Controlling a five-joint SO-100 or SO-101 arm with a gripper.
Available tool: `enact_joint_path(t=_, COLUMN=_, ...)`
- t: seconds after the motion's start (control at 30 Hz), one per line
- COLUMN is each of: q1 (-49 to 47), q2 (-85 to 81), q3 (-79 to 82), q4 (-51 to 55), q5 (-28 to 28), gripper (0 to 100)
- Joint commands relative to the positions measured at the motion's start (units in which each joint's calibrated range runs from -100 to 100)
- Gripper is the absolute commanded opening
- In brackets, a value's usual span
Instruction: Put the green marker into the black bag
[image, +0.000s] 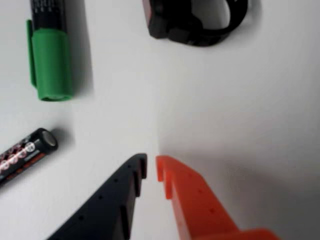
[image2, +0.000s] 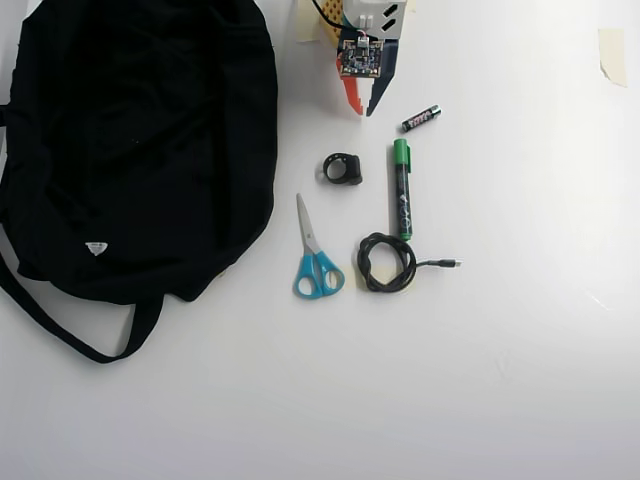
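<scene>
The green marker (image2: 401, 188) lies on the white table, green cap toward the arm; in the wrist view its cap (image: 50, 62) is at upper left. The black bag (image2: 140, 140) fills the left of the overhead view, its strap (image2: 70, 325) trailing toward the bottom. My gripper (image2: 362, 108) hovers near the top centre, left of the marker's cap and apart from it. In the wrist view my gripper (image: 151, 167) has its black and orange fingers almost together over bare table, with nothing between them.
A small black battery (image2: 421, 118) lies right of the gripper. A black ring-shaped object (image2: 343, 168), blue-handled scissors (image2: 316, 255) and a coiled black cable (image2: 388, 262) lie around the marker. Tape pieces (image2: 612, 52) sit at top right.
</scene>
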Motion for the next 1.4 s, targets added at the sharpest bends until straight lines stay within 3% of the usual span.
enact_joint_path(t=0.0, q1=0.3, q2=-0.9, q3=2.0, q4=0.4, q5=0.1, gripper=2)
enact_joint_path(t=0.8, q1=-0.2, q2=-0.9, q3=1.1, q4=-0.3, q5=-0.5, gripper=2)
enact_joint_path(t=1.1, q1=-0.3, q2=0.5, q3=-0.2, q4=-17.2, q5=-0.5, gripper=2)
enact_joint_path(t=1.37, q1=-0.5, q2=11.3, q3=-8.6, q4=-31.6, q5=-0.5, gripper=2)
